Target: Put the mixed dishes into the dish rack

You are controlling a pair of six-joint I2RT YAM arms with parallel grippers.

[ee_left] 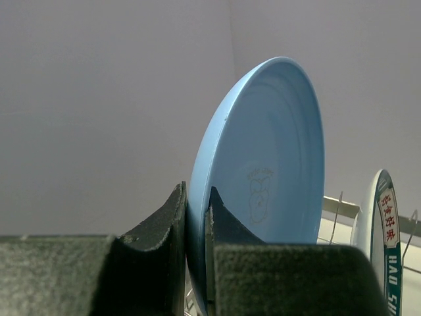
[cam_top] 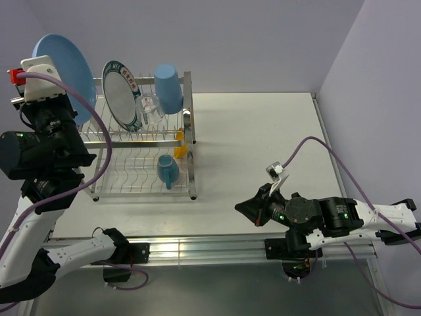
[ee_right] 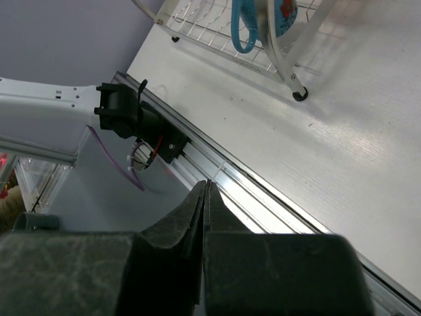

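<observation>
My left pincer (ee_left: 196,204) clamps the blue plate (ee_left: 270,158) by its rim, upright at ten o'clock beside the dish rack (cam_top: 189,125). Such a thin edge-grip could let it swivel into the patterned plate (cam_top: 120,92). Only the wrist view shows the bite; the overhead shows the rack. The right pincer (ee_right: 206,194), at five o'clock, is closed on nothing.

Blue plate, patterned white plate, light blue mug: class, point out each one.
blue plate (ee_left: 270,145), left wrist view, its inner face.
patterned white plate (cam_top: 120,93), top external view, its pale centre.
light blue mug (cam_top: 167,170), top external view, its body.
</observation>
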